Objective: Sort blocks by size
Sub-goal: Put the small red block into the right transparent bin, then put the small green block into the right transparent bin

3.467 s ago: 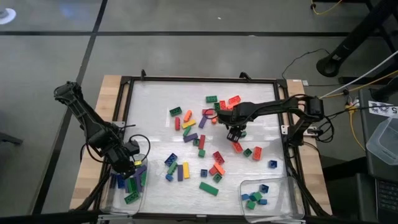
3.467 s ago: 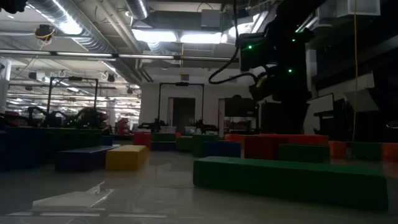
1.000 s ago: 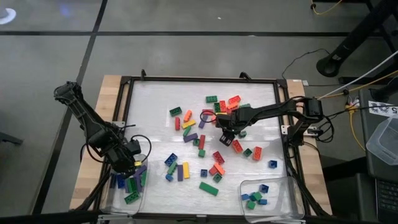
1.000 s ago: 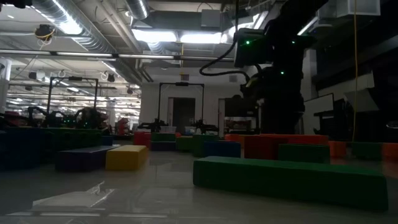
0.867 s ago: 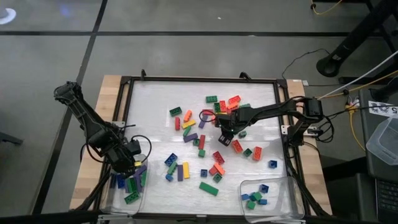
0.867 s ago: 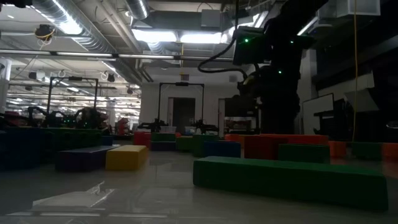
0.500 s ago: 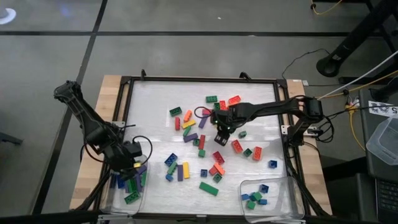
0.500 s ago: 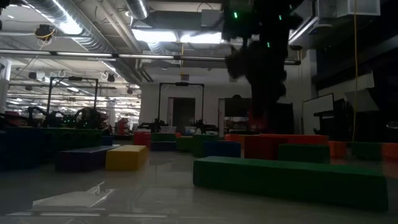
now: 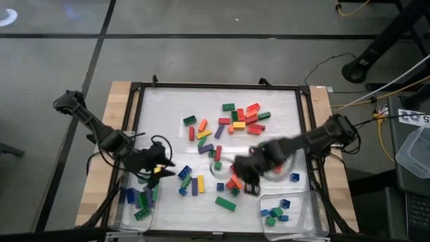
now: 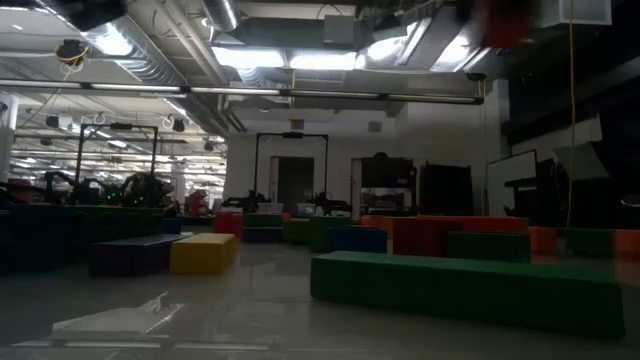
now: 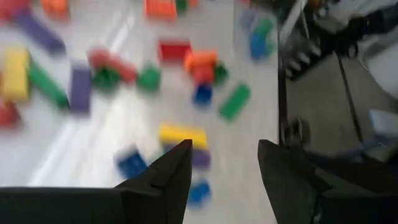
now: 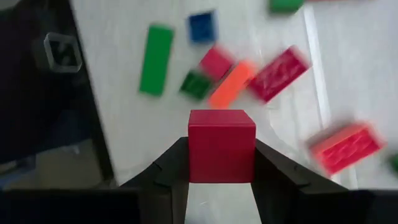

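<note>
Blocks (image 9: 222, 138) scattered mid-bench; right gripper (image 12: 221, 180) clamps a small red block (image 12: 221, 145) near the front-right tray (image 9: 316, 208), left gripper (image 11: 221, 171) gapes empty; a swift carry could shake it loose.

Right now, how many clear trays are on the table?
2. One clear tray sits at the high view's lower left corner and holds long blocks. The other tray sits at the lower right corner and holds small blue and green ones. None appears hidden.
</note>
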Controlling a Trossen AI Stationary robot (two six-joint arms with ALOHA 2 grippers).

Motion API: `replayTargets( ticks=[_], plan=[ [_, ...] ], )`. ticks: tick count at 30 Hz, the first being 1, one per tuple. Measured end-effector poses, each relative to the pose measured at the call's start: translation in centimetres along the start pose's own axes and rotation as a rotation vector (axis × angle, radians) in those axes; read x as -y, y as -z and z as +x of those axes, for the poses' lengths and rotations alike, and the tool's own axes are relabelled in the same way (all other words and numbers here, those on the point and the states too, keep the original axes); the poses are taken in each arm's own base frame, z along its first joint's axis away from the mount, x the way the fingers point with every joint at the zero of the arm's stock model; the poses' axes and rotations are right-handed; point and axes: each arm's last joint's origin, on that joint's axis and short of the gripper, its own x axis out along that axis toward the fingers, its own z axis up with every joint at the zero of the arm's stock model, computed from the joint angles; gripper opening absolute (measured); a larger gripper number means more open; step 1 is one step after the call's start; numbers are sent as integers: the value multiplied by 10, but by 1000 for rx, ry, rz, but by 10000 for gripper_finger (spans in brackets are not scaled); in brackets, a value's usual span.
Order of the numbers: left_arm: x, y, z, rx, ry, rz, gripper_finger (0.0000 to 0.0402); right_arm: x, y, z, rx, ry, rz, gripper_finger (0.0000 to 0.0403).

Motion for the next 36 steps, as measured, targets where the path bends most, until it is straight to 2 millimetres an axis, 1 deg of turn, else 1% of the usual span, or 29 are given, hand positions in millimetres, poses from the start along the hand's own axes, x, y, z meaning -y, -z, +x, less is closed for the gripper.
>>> replayTargets(
  ticks=[4,7,9,12,16,21,25,32,36],
  plan=[
    [2,-11,17,81,-8,122,170,-39,38,3,-42,21,18,135],
    [5,-16,34,115,-19,185,170,-61,64,4,-60,26,34,136],
    [6,-18,46,136,-26,212,170,-71,79,5,-67,32,33,140],
    [7,-19,64,149,-42,250,170,-82,95,4,-49,43,18,148],
    [6,-17,87,153,-66,275,170,-92,110,4,-11,63,-7,165],
    [0,-13,116,140,-108,284,170,-97,119,3,-6,63,28,188],
    [-10,-10,139,114,-147,318,170,-97,119,3,-6,63,44,207],
    [-37,-7,175,61,-246,431,170,-96,118,3,-5,63,41,220],
    [-53,-6,190,21,-271,456,170,-96,118,3,-5,63,40,220]
  ],
)
